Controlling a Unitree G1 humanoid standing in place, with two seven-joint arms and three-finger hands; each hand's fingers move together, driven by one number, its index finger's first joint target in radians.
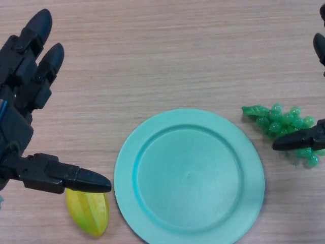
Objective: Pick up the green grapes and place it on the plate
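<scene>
Head view, looking down on the wooden table (167, 56). You see the green grapes (281, 122) lying on the bare wood just beside the right rim of the teal plate (189, 176), close to it but not touching, and not yet on it. The bunch lies with its long axis roughly left to right, tilted a little downward toward the right edge of the view; its narrow end points at the plate and its fuller end runs under the right hand.

The right hand (300, 140) enters from the right edge. Only 1 dark digit shows clearly, reaching leftward across the lower part of the bunch; other fingers appear as tips at the upper right edge, above the grapes. The bunch therefore sits between those parts, which suggests a wide spread, and the hand has no hold on the fruit, but whether it has contact with it cannot be told.

The left hand (23, 107) rests at the far left with straight fingers and its thumb pointing right, holding nothing; a yellow star fruit (89, 213) lies just under that thumb.

Note for your next move: the right hand is plainly the nearer one, and the plate lies directly to the left of the grapes, so the carry would be short and leftward.
</scene>
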